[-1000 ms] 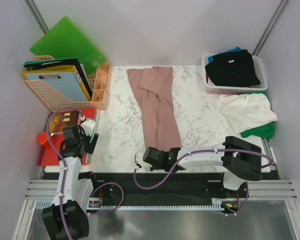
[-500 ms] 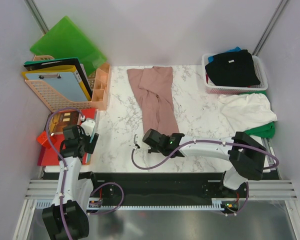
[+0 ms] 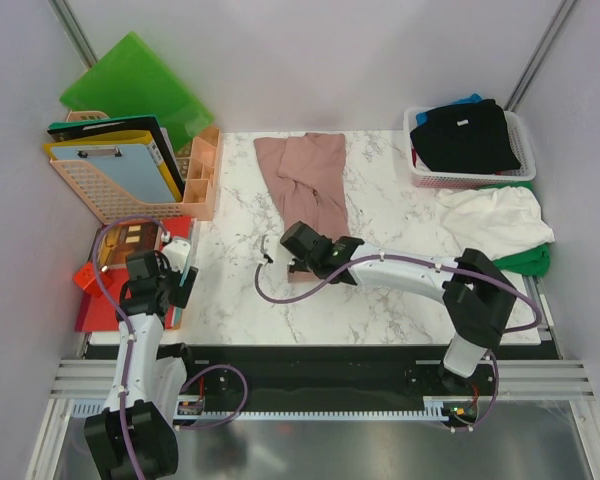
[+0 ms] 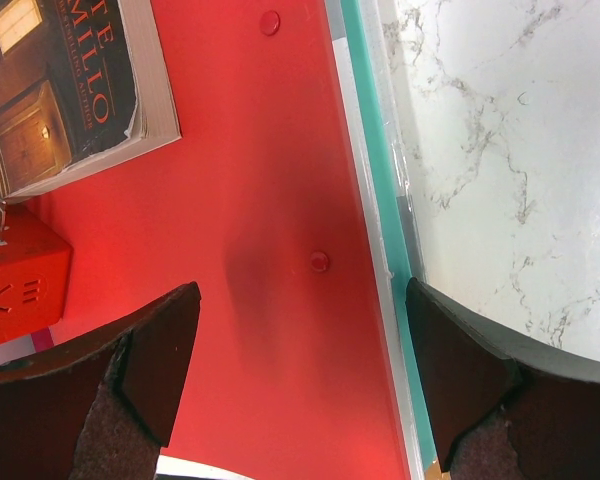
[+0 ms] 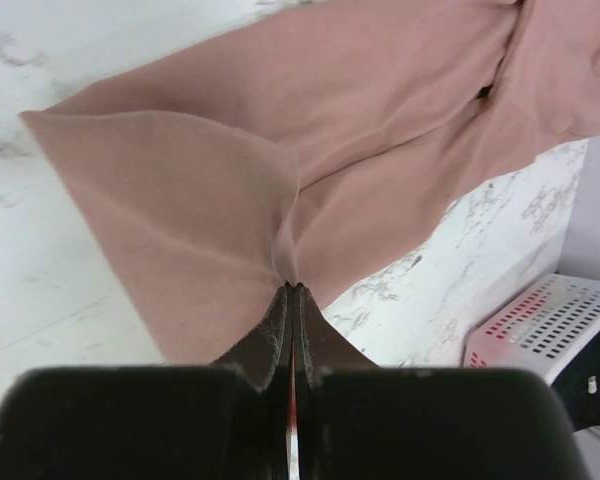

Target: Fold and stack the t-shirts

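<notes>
Right wrist view gives you the right gripper [image 5: 293,292] pinched tight on a fold of the dusty pink cloth trousers [image 5: 380,140], jaws pressed together with the fabric bunched between them. From the top external view you find those trousers lying from the upper middle of the frame down to the gripper near the centre of the white marbled table [image 3: 380,300]. Your left gripper [image 4: 300,350] hangs spread wide, holding nothing, over the stiff red plastic folder [image 4: 260,180] at the lower left.
</notes>
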Controlling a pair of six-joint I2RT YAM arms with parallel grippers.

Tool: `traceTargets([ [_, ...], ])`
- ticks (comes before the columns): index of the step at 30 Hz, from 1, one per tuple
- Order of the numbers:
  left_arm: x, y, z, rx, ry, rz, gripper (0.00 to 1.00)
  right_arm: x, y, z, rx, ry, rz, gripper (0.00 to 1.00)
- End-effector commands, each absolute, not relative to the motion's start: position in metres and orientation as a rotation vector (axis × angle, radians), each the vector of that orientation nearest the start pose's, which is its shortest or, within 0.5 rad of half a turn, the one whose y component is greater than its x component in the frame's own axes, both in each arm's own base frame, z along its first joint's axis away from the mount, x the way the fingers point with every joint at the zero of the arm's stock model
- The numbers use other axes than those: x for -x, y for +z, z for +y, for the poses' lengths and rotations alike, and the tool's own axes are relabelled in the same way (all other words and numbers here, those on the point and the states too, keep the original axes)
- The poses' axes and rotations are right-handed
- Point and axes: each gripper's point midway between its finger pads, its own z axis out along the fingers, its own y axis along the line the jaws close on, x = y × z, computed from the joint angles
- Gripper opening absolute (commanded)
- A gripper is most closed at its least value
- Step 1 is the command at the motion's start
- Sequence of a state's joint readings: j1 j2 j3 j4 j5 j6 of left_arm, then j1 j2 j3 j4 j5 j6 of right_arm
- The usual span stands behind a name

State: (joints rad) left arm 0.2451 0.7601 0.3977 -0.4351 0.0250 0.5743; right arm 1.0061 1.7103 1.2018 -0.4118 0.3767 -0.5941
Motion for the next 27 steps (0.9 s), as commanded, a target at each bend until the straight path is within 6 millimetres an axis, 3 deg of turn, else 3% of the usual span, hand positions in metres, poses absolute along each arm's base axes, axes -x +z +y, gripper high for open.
traceTargets([
  [1, -0.220, 0.064, 0.074, -0.419, 0.375, 2.344, 0.91, -0.326, 0.131, 0.314, 1.568, -0.323, 1.734, 0.00],
  [7, -0.218, 0.062, 0.075, -0.418, 0.380, 2.346, 0.91, -0.364, 0.126, 0.322, 1.557, -0.364, 1.740, 0.00],
  [14, -0.218, 0.064, 0.076, -0.422, 0.391, 2.339, 0.91, -0.384, 0.102, 0.328, 1.564, -0.383, 1.776, 0.02],
  [15, -0.218, 0.064, 0.076, -0.424, 0.392, 2.339, 0.91, -0.385, 0.102, 0.328, 1.557, -0.385, 1.782, 0.05],
  [17, -0.217, 0.064, 0.076, -0.427, 0.393, 2.338, 0.91, -0.384, 0.100, 0.323, 1.558, -0.383, 1.791, 0.21],
  [18, -0.217, 0.063, 0.076, -0.425, 0.394, 2.339, 0.91, -0.384, 0.100, 0.321, 1.555, -0.383, 1.795, 0.30],
  [19, -0.217, 0.063, 0.075, -0.428, 0.391, 2.339, 0.91, -0.382, 0.099, 0.317, 1.554, -0.379, 1.805, 0.46],
  [22, -0.217, 0.061, 0.074, -0.424, 0.380, 2.346, 0.91, -0.381, 0.107, 0.308, 1.512, -0.365, 1.821, 0.62],
  [27, -0.219, 0.059, 0.073, -0.420, 0.363, 2.350, 0.91, -0.374, 0.125, 0.300, 1.477, -0.359, 1.818, 0.67],
])
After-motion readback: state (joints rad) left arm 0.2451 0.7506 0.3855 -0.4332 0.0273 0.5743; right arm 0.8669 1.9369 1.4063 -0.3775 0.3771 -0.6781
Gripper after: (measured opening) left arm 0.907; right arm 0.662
